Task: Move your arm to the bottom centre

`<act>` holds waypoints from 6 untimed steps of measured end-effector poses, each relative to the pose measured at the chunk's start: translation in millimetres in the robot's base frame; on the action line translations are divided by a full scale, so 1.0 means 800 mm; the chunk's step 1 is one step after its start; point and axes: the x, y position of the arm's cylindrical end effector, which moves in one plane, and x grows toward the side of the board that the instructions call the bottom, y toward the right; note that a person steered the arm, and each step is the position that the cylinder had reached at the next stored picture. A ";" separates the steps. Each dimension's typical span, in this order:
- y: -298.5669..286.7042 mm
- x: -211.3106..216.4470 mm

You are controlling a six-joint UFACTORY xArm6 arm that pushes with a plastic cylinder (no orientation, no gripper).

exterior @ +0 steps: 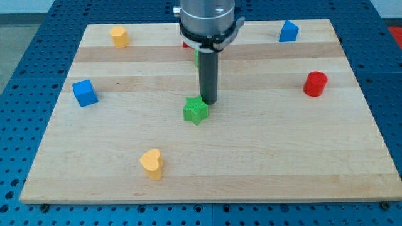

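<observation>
In the camera view, my tip [208, 102] is resting near the middle of the wooden surface [264, 157], just beside the green star block [195, 110], at its upper right. There are no jaws on this rod, so nothing is being gripped. A yellow heart block [152, 163] is sitting toward the view's bottom, well apart.

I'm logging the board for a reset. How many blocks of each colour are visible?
Yellow: 2, top left and a heart at the bottom
Blue: 2, cube and top right
Green: 2, star beside my tip, another partly hidden
Red: 2, cylinder, a sliver
Total: 8
</observation>
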 end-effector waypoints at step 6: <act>-0.006 0.216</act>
